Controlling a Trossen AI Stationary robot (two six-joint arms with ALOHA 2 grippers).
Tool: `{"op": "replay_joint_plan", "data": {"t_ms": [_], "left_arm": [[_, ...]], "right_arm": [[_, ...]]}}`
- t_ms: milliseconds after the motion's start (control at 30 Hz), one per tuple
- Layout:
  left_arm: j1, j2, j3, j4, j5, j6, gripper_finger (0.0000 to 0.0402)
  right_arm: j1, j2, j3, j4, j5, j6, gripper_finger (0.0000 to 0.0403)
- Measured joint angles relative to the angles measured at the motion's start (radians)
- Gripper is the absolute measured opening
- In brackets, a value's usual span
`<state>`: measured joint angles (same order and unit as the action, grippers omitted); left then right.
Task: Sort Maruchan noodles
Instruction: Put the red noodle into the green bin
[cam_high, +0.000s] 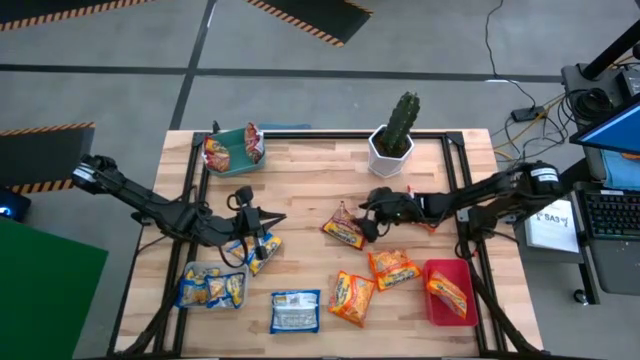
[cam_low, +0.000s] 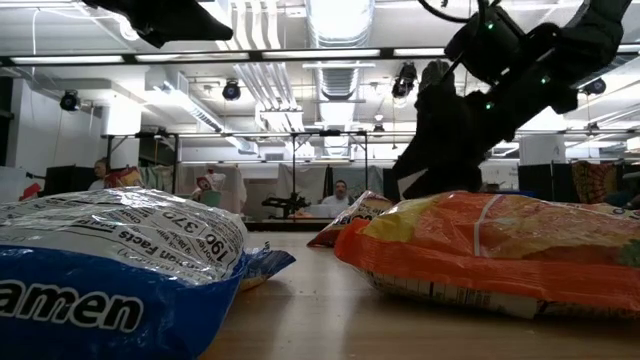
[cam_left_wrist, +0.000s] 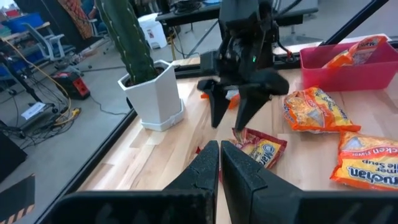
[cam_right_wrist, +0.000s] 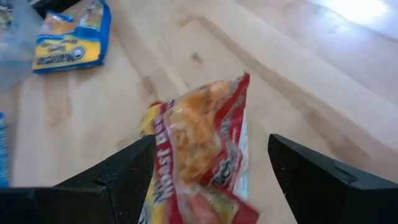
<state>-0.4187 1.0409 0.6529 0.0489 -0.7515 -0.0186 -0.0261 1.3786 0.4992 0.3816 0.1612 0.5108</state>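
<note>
Right tool (cam_right_wrist: 211, 168) wide open, straddling red-silver packet (cam_right_wrist: 202, 155); left tool (cam_left_wrist: 219, 163) shut, empty.

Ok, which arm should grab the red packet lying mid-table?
Right. The right gripper hangs open directly over the red packet, which shows between its fingers in the right wrist view. The left gripper is shut and sits farther off, near the blue packets.
</note>
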Motion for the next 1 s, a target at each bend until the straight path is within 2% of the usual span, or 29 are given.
{"op": "replay_joint_plan", "data": {"t_ms": [167,333,467,700,867,1000], "left_arm": [[0.000,0.000,0.019,0.003,0.001,0.014,0.0000],[0.000,-0.001,0.029,0.003,0.002,0.021,0.0000],[0.000,-0.001,0.029,0.001,0.002,0.024,0.0000],[0.000,-0.001,0.029,0.001,0.002,0.024,0.0000],[0.000,-0.001,0.029,-0.009,0.002,0.028,0.0000],[0.000,-0.011,0.029,-0.038,0.002,0.067,0.0000]], "right_arm": [[0.003,0.097,0.002,0.088,-0.009,0.002,0.0292],[0.002,0.218,0.040,0.137,-0.065,0.011,0.0285],[0.002,0.290,0.078,0.144,-0.091,0.007,0.0262],[0.001,0.311,0.100,0.139,-0.113,0.005,0.0158],[0.002,0.260,0.097,0.122,-0.124,-0.003,0.0070],[0.002,0.200,0.097,0.127,-0.166,-0.014,0.0024]]}}
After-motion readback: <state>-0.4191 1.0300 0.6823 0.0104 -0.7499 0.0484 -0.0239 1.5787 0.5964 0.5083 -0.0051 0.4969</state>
